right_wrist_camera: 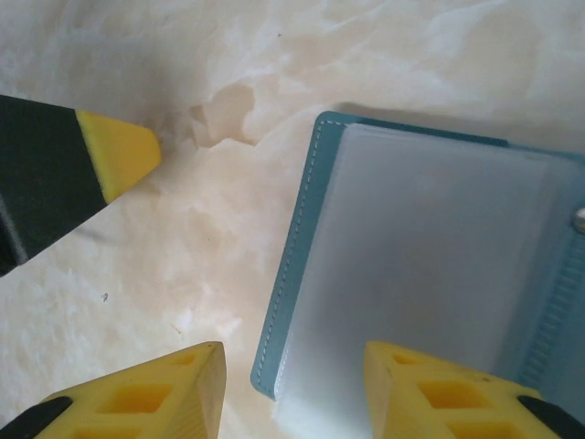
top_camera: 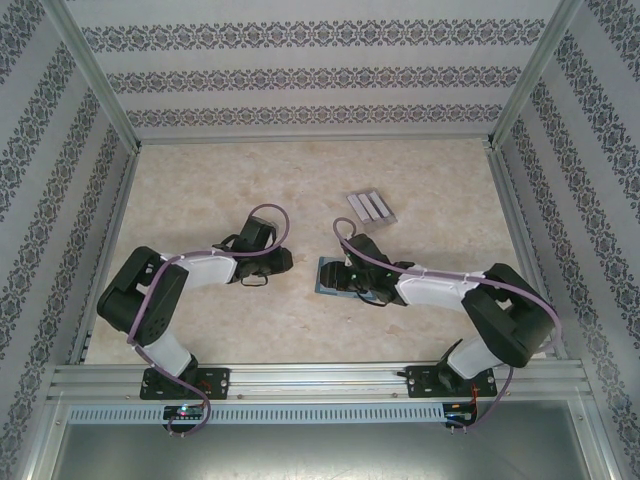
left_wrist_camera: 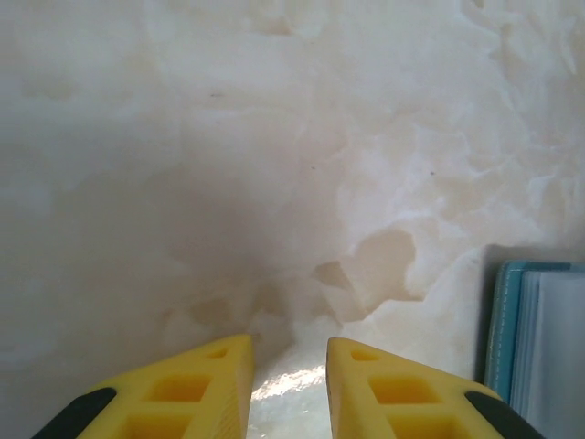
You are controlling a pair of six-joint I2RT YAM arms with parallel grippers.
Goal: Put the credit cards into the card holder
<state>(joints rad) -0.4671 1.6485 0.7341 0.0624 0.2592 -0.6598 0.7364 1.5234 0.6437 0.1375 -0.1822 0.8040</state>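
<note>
Three grey credit cards (top_camera: 368, 206) lie side by side on the marble table, beyond my right arm. The teal card holder (top_camera: 329, 278) lies open and flat under my right gripper, and its clear plastic sleeve (right_wrist_camera: 430, 274) faces up. My right gripper (right_wrist_camera: 292, 361) is open and hovers low, straddling the holder's (right_wrist_camera: 292, 274) near left corner, with one finger over the sleeve and the other over bare table. My left gripper (left_wrist_camera: 290, 352) is slightly open with nothing between its fingers, just left of the holder's edge (left_wrist_camera: 501, 320). Its yellow fingertip (right_wrist_camera: 114, 160) shows in the right wrist view.
Patterned walls and metal frame rails (top_camera: 100, 90) enclose the table on three sides. The marble tabletop (top_camera: 220, 180) stretches bare to the left and far side. A metal rail (top_camera: 320, 380) at the near edge carries both arm bases.
</note>
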